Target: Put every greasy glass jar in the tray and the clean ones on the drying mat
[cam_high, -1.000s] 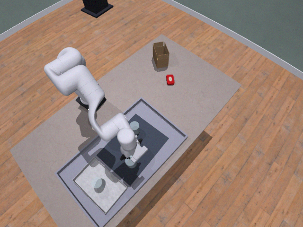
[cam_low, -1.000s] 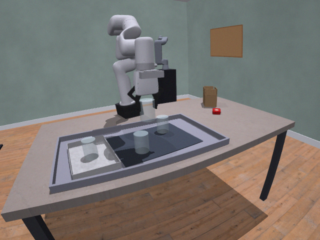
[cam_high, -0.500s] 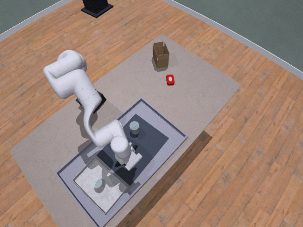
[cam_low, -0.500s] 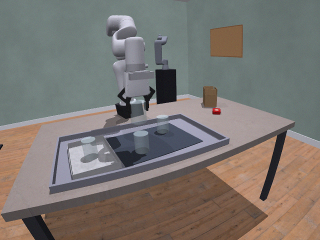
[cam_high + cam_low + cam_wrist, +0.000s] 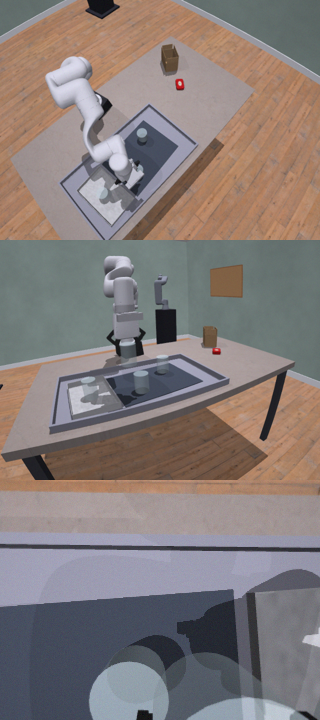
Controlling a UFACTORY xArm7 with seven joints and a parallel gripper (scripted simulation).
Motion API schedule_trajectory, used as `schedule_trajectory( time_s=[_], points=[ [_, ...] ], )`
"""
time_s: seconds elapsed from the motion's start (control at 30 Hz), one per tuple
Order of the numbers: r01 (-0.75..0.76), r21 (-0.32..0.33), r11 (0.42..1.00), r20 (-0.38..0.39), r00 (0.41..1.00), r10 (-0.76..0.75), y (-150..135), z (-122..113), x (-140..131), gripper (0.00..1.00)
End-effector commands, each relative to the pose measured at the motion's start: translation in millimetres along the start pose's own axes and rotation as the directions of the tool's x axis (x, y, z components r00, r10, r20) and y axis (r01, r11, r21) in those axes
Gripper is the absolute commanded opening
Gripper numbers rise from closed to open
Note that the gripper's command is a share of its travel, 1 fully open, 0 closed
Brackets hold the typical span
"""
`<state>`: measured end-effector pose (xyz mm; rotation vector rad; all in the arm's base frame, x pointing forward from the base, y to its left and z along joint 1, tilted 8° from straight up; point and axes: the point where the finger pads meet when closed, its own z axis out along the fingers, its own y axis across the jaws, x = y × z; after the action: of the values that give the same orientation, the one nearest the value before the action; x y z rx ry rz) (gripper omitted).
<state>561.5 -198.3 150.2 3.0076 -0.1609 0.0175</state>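
A pale, translucent cylindrical glass jar [image 5: 128,353] hangs upright in the air, clamped between the black fingers of the gripper [image 5: 126,341], which points straight down from the white arm [image 5: 124,298]. The held jar is clear of every surface and, in the exterior view, sits above the near-tray end of the dark rectangular drying mat [image 5: 178,380]; in the top view the wrist hides it almost wholly.

Two further glass jars stand upright on the mat: the middle jar [image 5: 141,382], near the mat's front edge, and the far jar [image 5: 162,364], toward the end away from the tray. They stand well apart from each other. In the wrist view the middle jar's rim [image 5: 125,690] appears below the gripper, over the mat.

The shallow, light-floored rectangular tray [image 5: 77,415] lies just beside the mat's left end, and holds one upright glass jar [image 5: 88,389] toward its back half; the rest of its floor is bare. Mat and tray both lie inside a grey raised-rim basin [image 5: 222,380], whose low wall encloses them on all sides.

The basin rests on the beige counter [image 5: 258,364]. Toward the counter's far right corner stand an open brown cardboard box [image 5: 209,336] and, just beside it, a small red flat object [image 5: 216,351], both well apart from the basin. Broad counter surface lies between them and the basin's right end.
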Motion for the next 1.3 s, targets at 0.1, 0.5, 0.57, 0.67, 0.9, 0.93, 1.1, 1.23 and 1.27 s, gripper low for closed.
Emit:
schedule_trajectory(
  time_s=[0.1,0.5,0.57,0.67,0.9,0.93,1.1,1.23,1.27],
  points=[
    [0.001,0.0,1.0,-0.006,1.0,-0.001,20,-3,5,0.0],
    [0.001,0.0,1.0,-0.006,1.0,-0.001,53,-3,10,0.0],
    [0.001,0.0,1.0,-0.006,1.0,-0.001,59,-3,11,0.0],
    [0.001,0.0,1.0,-0.006,1.0,-0.001,69,-3,13,0.0],
    [0.001,0.0,1.0,-0.006,1.0,-0.001,92,-3,17,0.0],
    [0.001,0.0,1.0,-0.006,1.0,-0.001,95,-3,17,0.0],
    [0.001,0.0,1.0,-0.006,1.0,-0.001,105,-3,19,0.0],
    [0.001,0.0,1.0,-0.006,1.0,-0.001,118,-3,21,0.0],
    [0.001,0.0,1.0,-0.006,1.0,-0.001,122,-3,21,0.0]
  ],
)
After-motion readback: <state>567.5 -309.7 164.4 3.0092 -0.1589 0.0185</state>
